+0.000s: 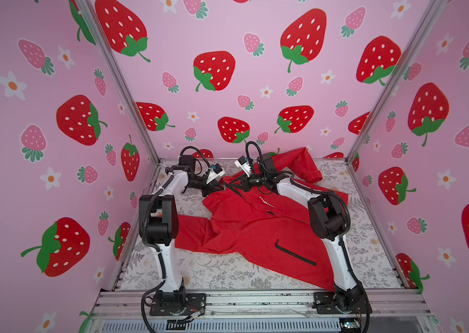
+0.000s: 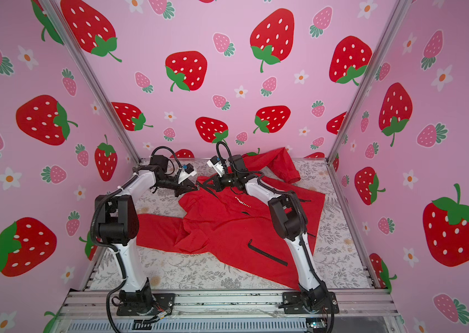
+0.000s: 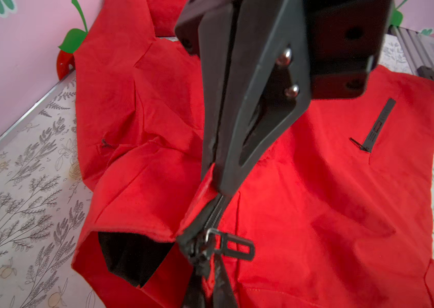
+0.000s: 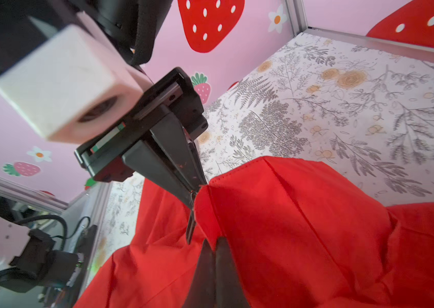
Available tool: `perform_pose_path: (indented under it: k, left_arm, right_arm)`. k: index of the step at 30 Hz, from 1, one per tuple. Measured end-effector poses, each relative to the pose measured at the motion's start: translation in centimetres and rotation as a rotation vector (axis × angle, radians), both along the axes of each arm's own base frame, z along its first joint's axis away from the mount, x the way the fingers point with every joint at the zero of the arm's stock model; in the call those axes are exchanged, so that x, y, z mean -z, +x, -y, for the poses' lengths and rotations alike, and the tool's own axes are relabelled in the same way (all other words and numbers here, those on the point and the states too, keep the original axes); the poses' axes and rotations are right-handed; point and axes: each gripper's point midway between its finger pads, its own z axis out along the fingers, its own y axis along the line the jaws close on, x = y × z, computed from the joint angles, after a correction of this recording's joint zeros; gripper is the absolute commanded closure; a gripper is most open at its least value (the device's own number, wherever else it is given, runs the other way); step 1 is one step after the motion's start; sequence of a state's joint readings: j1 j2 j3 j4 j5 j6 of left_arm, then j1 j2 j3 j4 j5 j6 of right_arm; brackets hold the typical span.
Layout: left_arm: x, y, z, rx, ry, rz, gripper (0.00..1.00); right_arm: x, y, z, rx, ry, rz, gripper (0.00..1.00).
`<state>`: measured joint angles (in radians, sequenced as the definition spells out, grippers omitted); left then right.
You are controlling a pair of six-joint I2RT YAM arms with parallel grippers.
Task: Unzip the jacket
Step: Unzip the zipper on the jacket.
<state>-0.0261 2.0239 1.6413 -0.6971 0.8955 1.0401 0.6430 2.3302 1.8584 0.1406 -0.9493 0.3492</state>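
Collar of jacket (image 1: 256, 230) pinched by left claw (image 3: 219, 184), right claw (image 4: 213, 254).

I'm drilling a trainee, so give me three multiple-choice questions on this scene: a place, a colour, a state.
1. Where on the jacket do the left gripper and right gripper meet? A hem; B top of the zipper; C sleeve cuff.
2. The lining is: A white; B black; C green.
3. The left gripper is: A wide open; B clear of the jacket; C shut on its edge.
Key: 1 B, both tips flank its top; 2 B, black shows inside the fold; 3 C, it pinches red fabric.
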Motion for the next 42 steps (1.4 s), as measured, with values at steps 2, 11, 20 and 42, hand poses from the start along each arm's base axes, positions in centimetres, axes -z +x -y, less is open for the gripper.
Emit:
perform_pose_path:
  k: [2,11,20,42]
  left_arm:
    - [-0.1,0.2,0.3,-0.016,0.016,0.002,1.00]
    - [0.1,0.1,1.3,-0.082,0.024,-0.030,1.00]
    - [0.8,-1.4,2.0,-0.096,0.059,-0.049,1.00]
    - [0.3,-1.2,1.2,-0.295,0.077,-0.111,1.00]
  right_arm:
    - [0.2,0.4,0.2,-0.005,0.027,-0.039,1.00]
    - [1.1,0.8,1.0,0.012,0.023,-0.104,1.00]
    - [2.3,1.0,1.5,0.083,-0.091,-0.071,1.00]
    - [0.4,0.7,2.0,0.157,-0.102,0.034,1.00]
